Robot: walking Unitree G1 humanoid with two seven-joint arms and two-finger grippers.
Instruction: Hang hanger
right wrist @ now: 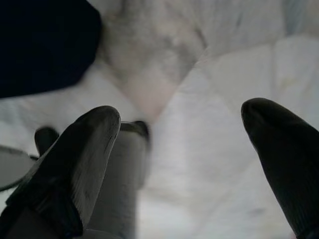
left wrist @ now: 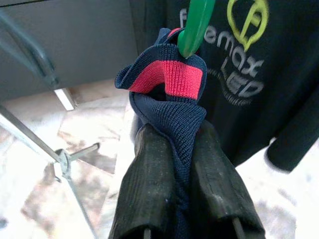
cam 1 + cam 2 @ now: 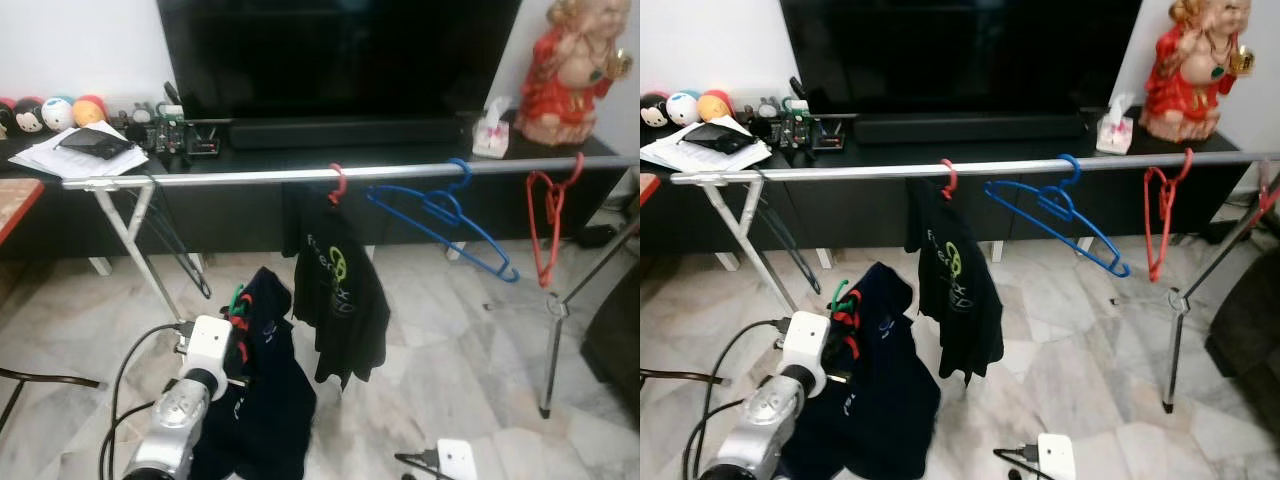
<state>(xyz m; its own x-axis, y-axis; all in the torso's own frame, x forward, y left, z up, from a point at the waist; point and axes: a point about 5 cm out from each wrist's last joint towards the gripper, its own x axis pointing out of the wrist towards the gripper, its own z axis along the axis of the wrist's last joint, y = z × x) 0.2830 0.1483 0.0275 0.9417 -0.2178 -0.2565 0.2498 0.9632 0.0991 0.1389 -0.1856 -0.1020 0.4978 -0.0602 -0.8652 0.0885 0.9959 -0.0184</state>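
Left gripper clamped tight on the navy shirt's collar, green hanger carried low, well below the rail, so next it needs lifting to hook on; right gripper hangs wide open, empty.

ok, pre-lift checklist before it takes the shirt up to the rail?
1. Grip: left gripper shut on the navy shirt at its collar: ok.
2. Green hanger seated in the collar, hook sticking out above: ok.
3. Hook facing the rail: cannot tell.
4. Free rail left of the hung black shirt: ok.
5. Hem off the floor: not ok, the shirt hangs low.
6. Right gripper open, low over the floor: ok.
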